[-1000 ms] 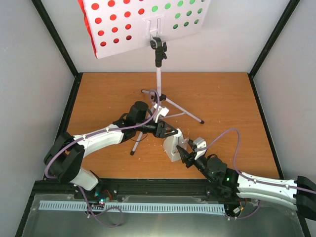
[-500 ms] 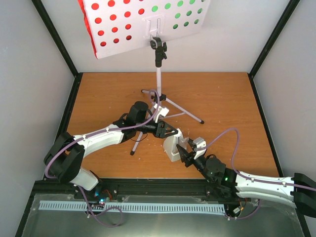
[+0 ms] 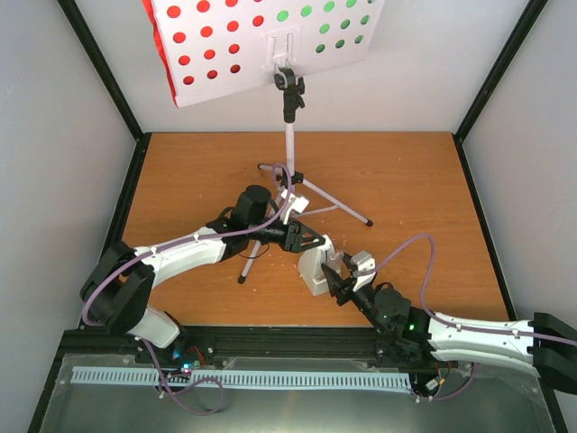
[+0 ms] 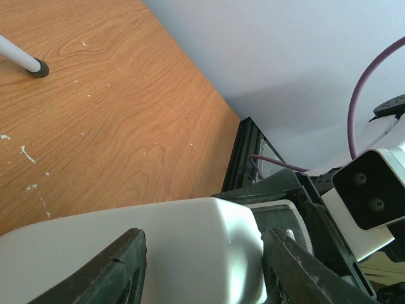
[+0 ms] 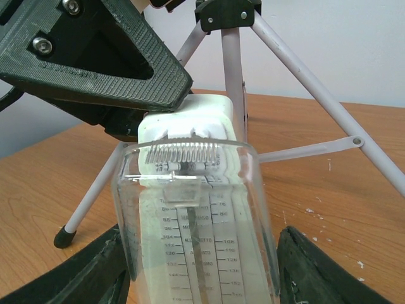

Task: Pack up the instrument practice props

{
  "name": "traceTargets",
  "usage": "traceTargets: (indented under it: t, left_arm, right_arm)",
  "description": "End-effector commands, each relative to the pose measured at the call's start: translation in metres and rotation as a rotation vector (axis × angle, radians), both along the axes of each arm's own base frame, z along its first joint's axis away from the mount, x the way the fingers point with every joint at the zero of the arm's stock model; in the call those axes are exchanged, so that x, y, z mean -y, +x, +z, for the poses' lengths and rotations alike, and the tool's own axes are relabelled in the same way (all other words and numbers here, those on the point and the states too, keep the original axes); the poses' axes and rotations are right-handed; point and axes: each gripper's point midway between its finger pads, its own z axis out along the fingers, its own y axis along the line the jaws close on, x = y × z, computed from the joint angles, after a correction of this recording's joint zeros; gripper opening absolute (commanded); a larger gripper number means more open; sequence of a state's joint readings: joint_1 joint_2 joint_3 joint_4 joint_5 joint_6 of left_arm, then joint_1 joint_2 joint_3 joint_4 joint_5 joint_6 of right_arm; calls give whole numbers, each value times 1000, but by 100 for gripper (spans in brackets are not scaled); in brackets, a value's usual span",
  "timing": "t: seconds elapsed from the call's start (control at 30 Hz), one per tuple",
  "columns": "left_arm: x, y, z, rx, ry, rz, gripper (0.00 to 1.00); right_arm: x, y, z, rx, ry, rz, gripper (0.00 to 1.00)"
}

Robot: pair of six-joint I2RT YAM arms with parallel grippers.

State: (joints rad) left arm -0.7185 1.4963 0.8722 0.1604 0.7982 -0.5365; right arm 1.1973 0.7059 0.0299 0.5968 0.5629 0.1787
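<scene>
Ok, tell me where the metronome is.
Top view: the metronome stands near the table's front centre, between the left end effector and the right end effector.

My wooden table (image 3: pixel 415 189) carries the music stand (image 3: pixel 289 149) on its tripod feet, the metronome (image 3: pixel 312 272) at its six o'clock.

White hole-perforated music stand (image 3: pixel 270 45) on silver tripod (image 3: pixel 290 158) at top centre, small white wedge-shaped metronome (image 3: pixel 315 271) below centre, left gripper (image 3: pixel 312 242) and right gripper (image 3: pixel 336 276) flanking it.
</scene>
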Motion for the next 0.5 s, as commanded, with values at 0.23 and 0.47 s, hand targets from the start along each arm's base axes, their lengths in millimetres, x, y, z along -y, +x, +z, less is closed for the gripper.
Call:
traceTargets:
  t: [0.23,0.47]
  left_arm:
    - [1,-10,5,3,-11,-29,51]
    - [1,-10,5,3,-10,-29,51]
  right_arm:
    - [-8,-4,-12,-13,-63,22,46]
    - [-10,-7,-18,-29,-96,37,46]
